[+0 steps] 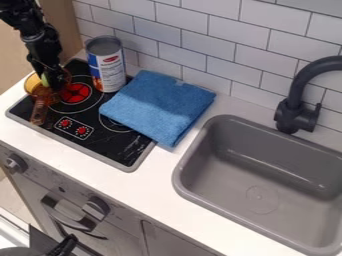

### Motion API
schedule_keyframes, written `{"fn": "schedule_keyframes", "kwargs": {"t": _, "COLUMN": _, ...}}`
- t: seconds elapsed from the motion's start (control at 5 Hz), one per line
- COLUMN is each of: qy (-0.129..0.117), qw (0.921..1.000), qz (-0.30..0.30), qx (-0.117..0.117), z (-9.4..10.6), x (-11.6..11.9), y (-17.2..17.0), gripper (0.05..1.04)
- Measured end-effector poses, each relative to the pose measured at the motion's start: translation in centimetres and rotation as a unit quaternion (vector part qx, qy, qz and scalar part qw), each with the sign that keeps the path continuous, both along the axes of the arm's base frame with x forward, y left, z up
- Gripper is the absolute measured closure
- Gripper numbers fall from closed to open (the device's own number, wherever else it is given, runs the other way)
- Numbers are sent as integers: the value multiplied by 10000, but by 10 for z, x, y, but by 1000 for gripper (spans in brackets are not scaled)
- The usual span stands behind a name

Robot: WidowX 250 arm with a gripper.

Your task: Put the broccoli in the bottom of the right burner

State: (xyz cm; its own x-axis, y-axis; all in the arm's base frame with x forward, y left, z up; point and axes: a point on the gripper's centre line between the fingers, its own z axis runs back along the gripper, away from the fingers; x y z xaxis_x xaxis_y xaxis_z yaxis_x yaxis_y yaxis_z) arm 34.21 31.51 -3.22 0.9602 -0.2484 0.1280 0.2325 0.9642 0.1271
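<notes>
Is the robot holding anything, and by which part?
I can't tell. A light green thing is at the gripper, by the brown pan, but any grip on it is hidden.

1 can (105,65) stands left of 1 towel (158,106) on the stovetop (107,146), left of the sink (230,187) with 1 faucet (297,95) behind it.

Black gripper (48,79) points down

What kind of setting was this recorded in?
Likely a toy kitchen: a cooktop with printed-looking burners, a grey sink beneath a black faucet, and a tiled wall.
</notes>
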Motion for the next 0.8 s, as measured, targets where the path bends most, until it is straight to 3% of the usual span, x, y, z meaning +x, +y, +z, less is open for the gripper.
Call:
{"fn": "schedule_keyframes", "kwargs": {"t": 0.2, "qy": -140, "qw": 9993, "qz": 287, "qx": -218, "z": 11, "x": -1, "y": 3, "gripper": 369}}
{"fn": "schedule_keyframes", "kwargs": {"t": 0.4, "qy": -480, "qw": 9973, "qz": 545, "qx": -114, "z": 46, "x": 1, "y": 12, "gripper": 369}}
{"fn": "schedule_keyframes", "kwargs": {"t": 0.6, "qy": -217, "qw": 9980, "qz": 305, "qx": -501, "z": 47, "x": -17, "y": -6, "gripper": 369}}
{"fn": "schedule_keyframes", "kwargs": {"t": 0.8, "qy": -8, "qw": 9972, "qz": -168, "qx": -734, "z": 56, "x": -34, "y": -30, "gripper": 369}}
